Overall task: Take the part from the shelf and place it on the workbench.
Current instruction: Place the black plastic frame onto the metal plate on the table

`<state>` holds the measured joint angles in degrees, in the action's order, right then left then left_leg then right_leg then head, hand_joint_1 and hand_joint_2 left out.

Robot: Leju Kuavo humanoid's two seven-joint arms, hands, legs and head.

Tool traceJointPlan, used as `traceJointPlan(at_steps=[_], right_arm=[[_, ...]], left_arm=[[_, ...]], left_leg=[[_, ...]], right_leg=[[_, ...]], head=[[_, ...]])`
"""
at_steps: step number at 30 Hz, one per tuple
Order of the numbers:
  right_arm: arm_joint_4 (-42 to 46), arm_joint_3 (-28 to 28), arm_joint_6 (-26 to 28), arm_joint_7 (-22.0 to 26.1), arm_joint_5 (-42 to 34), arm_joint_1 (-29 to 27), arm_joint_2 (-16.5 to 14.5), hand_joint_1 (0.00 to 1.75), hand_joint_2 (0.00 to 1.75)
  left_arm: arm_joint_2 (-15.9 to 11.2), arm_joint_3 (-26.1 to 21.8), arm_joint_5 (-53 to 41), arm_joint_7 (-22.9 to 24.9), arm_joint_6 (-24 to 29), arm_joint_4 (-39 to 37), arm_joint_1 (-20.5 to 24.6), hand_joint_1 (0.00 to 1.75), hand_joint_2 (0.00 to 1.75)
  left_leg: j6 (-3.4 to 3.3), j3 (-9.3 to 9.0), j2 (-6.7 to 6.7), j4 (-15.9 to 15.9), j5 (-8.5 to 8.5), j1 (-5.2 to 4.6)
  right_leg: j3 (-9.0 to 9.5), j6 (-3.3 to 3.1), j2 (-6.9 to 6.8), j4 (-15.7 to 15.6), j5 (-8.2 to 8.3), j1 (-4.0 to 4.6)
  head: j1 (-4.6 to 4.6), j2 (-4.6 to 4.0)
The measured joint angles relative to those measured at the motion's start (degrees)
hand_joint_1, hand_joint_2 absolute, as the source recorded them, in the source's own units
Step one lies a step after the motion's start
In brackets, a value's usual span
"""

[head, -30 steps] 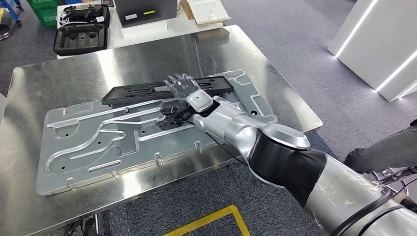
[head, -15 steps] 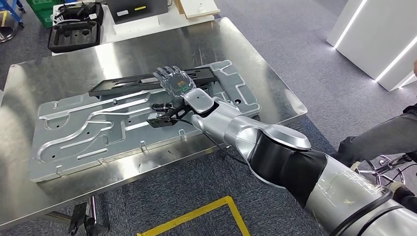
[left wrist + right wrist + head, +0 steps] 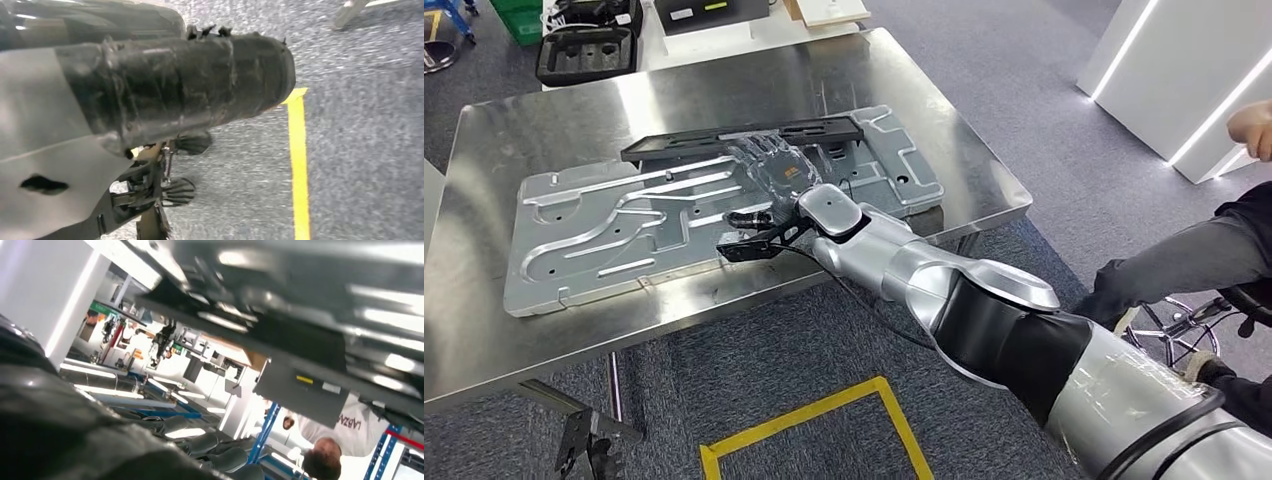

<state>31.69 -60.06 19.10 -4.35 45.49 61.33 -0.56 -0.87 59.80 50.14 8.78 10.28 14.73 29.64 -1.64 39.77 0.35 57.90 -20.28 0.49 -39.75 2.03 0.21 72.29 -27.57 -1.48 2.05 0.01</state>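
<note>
The long black part [image 3: 744, 137] lies flat along the far edge of a large stamped metal plate [image 3: 624, 235] on the steel workbench [image 3: 534, 120]. My right hand [image 3: 772, 172] hovers over the plate just on the near side of the part. Its fingers are spread flat and hold nothing, and the fingertips end close to the part's near edge. My right arm [image 3: 944, 290] reaches in from the lower right. In the left wrist view a blurred black and grey piece of my left hand [image 3: 45, 145] shows over the carpet.
A seated person is at the right, with a dark sleeve [image 3: 1184, 265] and a raised hand [image 3: 1254, 128]. A white table with black foam cases [image 3: 589, 52] stands behind the bench. Yellow tape [image 3: 824, 430] marks the carpet in front.
My right hand has drawn back off the black part, which stays on the plate. The whole picture has shifted, so the camera has moved.
</note>
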Motion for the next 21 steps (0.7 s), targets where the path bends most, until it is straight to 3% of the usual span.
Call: traceJointPlan(at_steps=[2, 3, 4, 6, 7, 8, 11, 12, 13, 14, 16, 18, 19, 20, 21], right_arm=[[0.66, 0.23, 0.26, 0.00, 0.01, -0.07, 0.04, 0.00, 0.00], [1.02, 0.33, 0.46, 0.00, 0.02, -0.16, 0.07, 0.00, 0.00], [1.35, 0.43, 0.69, 0.00, 0.02, -0.27, 0.12, 0.00, 0.00], [2.03, 0.66, 1.37, 0.03, -0.43, -0.49, 0.31, 0.00, 0.00], [2.56, 0.84, 1.84, 0.11, -1.06, -0.59, 0.38, 0.00, 0.00], [3.33, 1.14, 2.46, 0.29, -2.08, -0.75, 0.48, 0.00, 0.00], [6.61, 2.69, 4.57, 1.82, -7.19, -1.87, 1.00, 0.00, 0.00], [7.92, 3.35, 5.19, 2.70, -9.69, -2.57, 1.32, 0.00, 0.00], [9.33, 4.09, 5.73, 3.71, -12.39, -3.48, 1.74, 0.00, 0.00], [11.03, 5.05, 6.19, 4.75, -15.31, -4.51, 2.27, 0.00, 0.00], [14.71, 7.37, 6.85, 6.35, -19.86, -6.52, 3.40, 0.00, 0.00], [18.29, 9.75, 7.61, 7.34, -22.86, -8.22, 4.57, 0.00, 0.00], [20.02, 10.75, 8.10, 7.87, -24.32, -9.11, 5.18, 0.00, 0.00], [21.51, 11.60, 8.61, 8.46, -25.81, -10.03, 5.73, 0.00, 0.00], [23.21, 12.53, 9.25, 9.34, -27.83, -11.34, 6.35, 0.00, 0.00]], left_arm=[[0.01, 0.00, -0.01, -0.10, 0.10, 0.00, -0.01, 0.00, 0.00], [0.00, 0.00, -0.01, -0.17, 0.15, 0.00, 0.01, 0.00, 0.00], [-0.01, 0.00, -0.01, -0.26, 0.22, 0.00, 0.01, 0.00, 0.00], [-0.01, 0.00, 0.13, -0.43, 0.49, 0.00, -0.10, 0.00, 0.00], [-0.01, 0.00, 0.26, -0.53, 0.69, 0.00, -0.25, 0.00, 0.00], [-0.01, 0.00, 0.39, -0.67, 0.92, 0.00, -0.41, 0.00, 0.00], [0.12, 0.00, 0.73, -1.33, 1.36, 0.00, -0.67, 0.00, 0.00], [0.17, 0.00, 0.92, -1.60, 1.51, 0.00, -0.75, 0.00, 0.00], [0.20, 0.00, 1.17, -1.89, 1.67, 0.00, -0.88, 0.00, 0.00], [0.21, 0.00, 1.42, -2.21, 1.82, 0.00, -1.06, 0.00, 0.00], [0.15, 0.00, 1.77, -2.81, 1.98, 0.00, -1.29, 0.00, 0.00], [0.00, 0.00, 2.04, -3.31, 2.13, 0.02, -1.24, 0.00, 0.00], [-0.08, 0.00, 2.20, -3.55, 2.29, 0.02, -1.19, 0.00, 0.00], [-0.10, 0.00, 2.38, -3.77, 2.47, 0.03, -1.19, 0.00, 0.00], [-0.14, 0.00, 2.62, -4.01, 2.69, 0.03, -1.31, 0.00, 0.00]], left_leg=[[0.74, 1.54, -0.05, 0.59, 1.03, -0.02], [1.13, 1.92, -0.08, 0.86, 1.48, -0.06], [1.47, 2.12, -0.12, 0.85, 1.96, -0.08], [2.17, 2.31, -0.17, 0.67, 2.66, 0.14], [2.46, 2.80, -0.19, 1.10, 1.79, 0.27], [2.70, 3.52, -0.20, 2.66, -0.26, 0.38], [2.97, 6.24, -0.21, 13.27, -8.89, 0.43], [2.92, 6.50, -0.21, 16.65, -9.90, 0.40], [2.73, 6.03, -0.22, 18.64, -9.62, 0.33], [2.36, 4.60, -0.25, 18.71, -8.44, 0.17], [1.22, -1.11, -0.30, 13.34, -6.98, -0.53], [0.28, -7.78, -0.27, 4.90, -8.89, -1.33], [0.00, -9.65, -0.29, 2.07, -9.79, -1.66], [-0.11, -10.41, -0.31, 0.53, -10.03, -1.84], [-0.31, -10.38, -0.31, -0.16, -9.21, -1.71]], right_leg=[[5.47, 0.03, 0.11, -7.48, -0.40, 0.01], [7.11, -0.14, 0.21, -10.16, -1.24, 0.08], [7.71, -0.42, 0.30, -11.34, -1.85, 0.31], [7.03, -1.37, 0.30, -11.51, -1.08, 0.43], [6.56, -1.89, 0.24, -11.49, -0.42, 0.47], [5.92, -2.43, 0.20, -11.64, 0.34, 0.43], [3.64, -3.24, 0.21, -11.83, 2.57, 0.64], [2.76, -3.32, 0.21, -11.83, 3.27, 0.82], [1.87, -3.37, 0.20, -11.81, 3.95, 1.00], [0.97, -3.38, 0.18, -11.80, 4.63, 1.16], [-0.63, -3.31, 0.15, -11.77, 5.98, 1.31], [-1.45, -2.94, 0.01, -11.99, 7.19, 1.29], [-1.43, -2.66, -0.11, -12.29, 7.78, 1.16], [-1.31, -2.33, -0.21, -12.72, 8.33, 1.08], [-1.16, -2.02, -0.28, -13.14, 8.80, 1.04]], head=[[-0.02, 0.02], [-0.01, 0.01], [-0.04, 0.01], [-0.04, 0.00], [-0.07, 0.01], [-0.05, 0.01], [-0.08, 0.01], [-0.08, 0.01], [-0.08, 0.01], [-0.08, 0.01], [-0.08, 0.01], [-0.08, 0.01], [-0.07, 0.01], [-0.07, 0.01], [-0.05, 0.00]])
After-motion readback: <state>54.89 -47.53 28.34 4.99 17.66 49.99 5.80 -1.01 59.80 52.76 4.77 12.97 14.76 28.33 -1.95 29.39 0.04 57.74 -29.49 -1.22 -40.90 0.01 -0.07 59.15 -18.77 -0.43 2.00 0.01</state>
